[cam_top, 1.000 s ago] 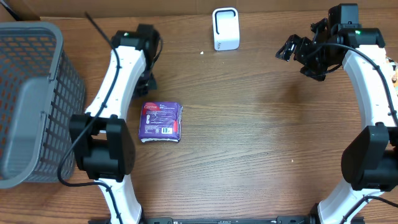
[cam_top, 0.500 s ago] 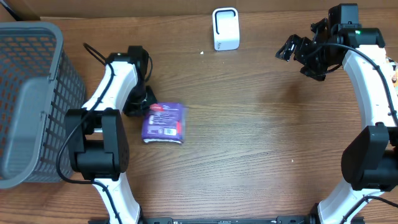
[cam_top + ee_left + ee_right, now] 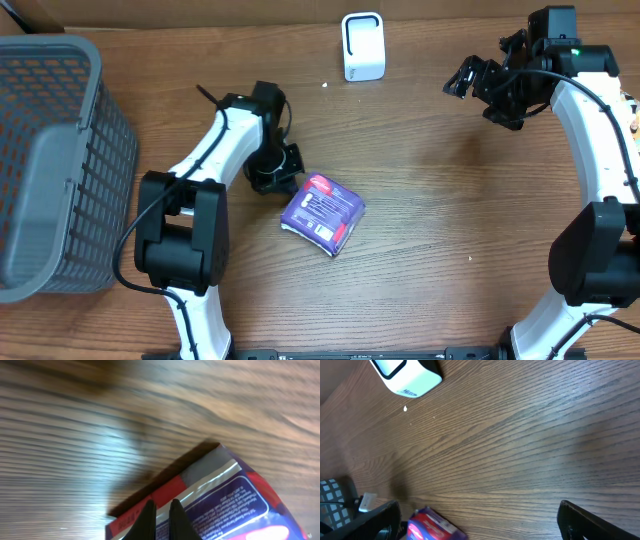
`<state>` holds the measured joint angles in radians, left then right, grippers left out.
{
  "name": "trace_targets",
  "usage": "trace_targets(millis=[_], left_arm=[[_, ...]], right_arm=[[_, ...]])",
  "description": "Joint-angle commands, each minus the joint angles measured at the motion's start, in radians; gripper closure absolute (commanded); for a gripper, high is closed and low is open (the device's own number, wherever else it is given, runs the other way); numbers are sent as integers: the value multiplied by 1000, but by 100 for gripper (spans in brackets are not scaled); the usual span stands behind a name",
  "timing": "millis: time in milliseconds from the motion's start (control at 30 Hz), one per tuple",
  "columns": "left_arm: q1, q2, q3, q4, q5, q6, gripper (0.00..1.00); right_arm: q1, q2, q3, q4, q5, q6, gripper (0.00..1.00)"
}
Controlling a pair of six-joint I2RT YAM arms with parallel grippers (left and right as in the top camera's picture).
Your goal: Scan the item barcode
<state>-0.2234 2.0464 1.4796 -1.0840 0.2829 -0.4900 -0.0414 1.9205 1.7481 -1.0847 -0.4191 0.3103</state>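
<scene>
The purple packet lies flat on the worktop, a little below centre in the overhead view. The left fingers are pressed together on nothing, with their tips at the packet's upper left edge. This looks like an early step: the packet is not yet lifted. The right fingers, upper right, stand wide apart. Next, I think, the packet must be gripped and its barcode turned to the white scanner at top centre.

The purple packet ran off the left wrist view's bottom edge, its small print blurred, perhaps unreadable.
</scene>
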Motion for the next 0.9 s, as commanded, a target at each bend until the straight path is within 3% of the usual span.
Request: trace_targets(millis=[0, 267, 333, 467, 533, 733, 867], left_arm=[[-5, 0, 56, -24, 24, 12, 96], [35, 0, 353, -256, -262, 15, 96], [46, 0, 394, -275, -313, 16, 73], [53, 3, 394, -275, -295, 16, 17], [52, 3, 381, -283, -268, 24, 1], [34, 3, 328, -292, -240, 49, 0], [39, 5, 315, -264, -290, -5, 0]], right_arm=[[0, -12, 13, 6, 0, -3, 0], [0, -12, 13, 6, 0, -3, 0], [0, -12, 13, 6, 0, -3, 0], [0, -12, 13, 6, 0, -3, 0], [0, -12, 13, 6, 0, -3, 0], [0, -12, 13, 63, -30, 0, 0], [17, -11, 11, 32, -223, 7, 0]])
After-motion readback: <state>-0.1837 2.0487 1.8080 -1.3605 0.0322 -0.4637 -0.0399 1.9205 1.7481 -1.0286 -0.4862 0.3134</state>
